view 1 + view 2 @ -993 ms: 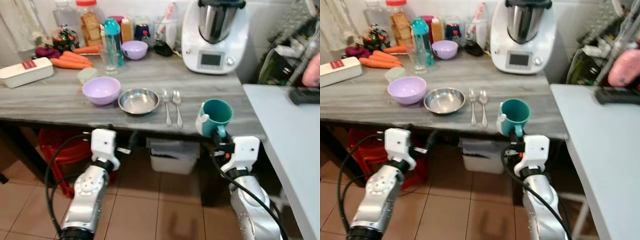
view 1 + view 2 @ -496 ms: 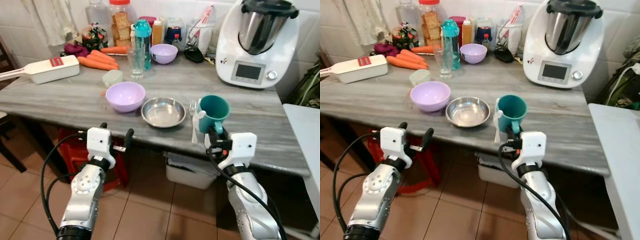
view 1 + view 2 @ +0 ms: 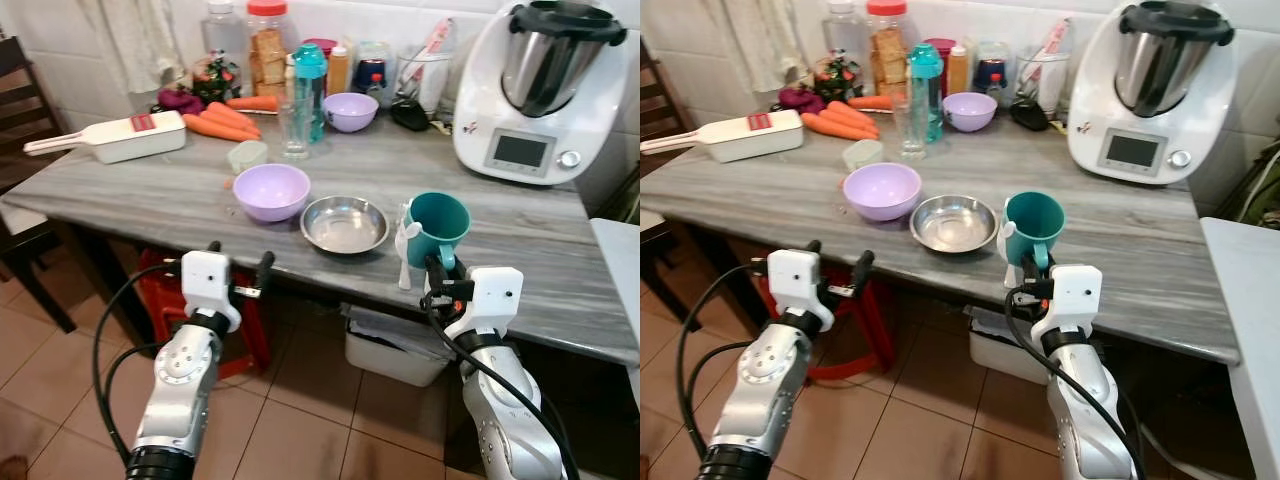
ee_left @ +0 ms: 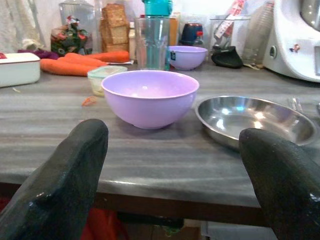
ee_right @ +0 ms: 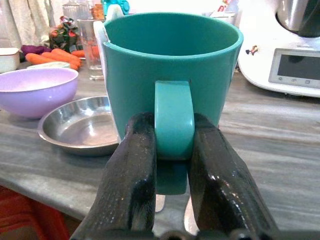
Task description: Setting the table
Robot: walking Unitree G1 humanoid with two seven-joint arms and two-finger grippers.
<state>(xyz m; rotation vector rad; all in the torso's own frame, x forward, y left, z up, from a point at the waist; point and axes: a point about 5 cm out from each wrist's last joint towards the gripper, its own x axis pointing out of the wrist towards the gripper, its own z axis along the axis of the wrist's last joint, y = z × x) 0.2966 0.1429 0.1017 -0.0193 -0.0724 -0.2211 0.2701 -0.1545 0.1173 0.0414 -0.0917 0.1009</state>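
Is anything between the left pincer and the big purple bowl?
Nothing visible. The left pincer, fingers open, sits just in front of the table edge; bare wood lies between it and the purple bowl.

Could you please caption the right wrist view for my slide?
Right gripper clamps the teal ceramic mug's handle above the grey wood-grain table.

The right pincer (image 3: 1032, 270) grips a teal mug (image 3: 1034, 228) beside a steel bowl (image 3: 953, 222).

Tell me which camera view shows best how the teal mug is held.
The right wrist view: both fingers of the right gripper pinch the teal mug by its handle, seen close. Both eye views show it smaller, upright, beside the steel bowl.
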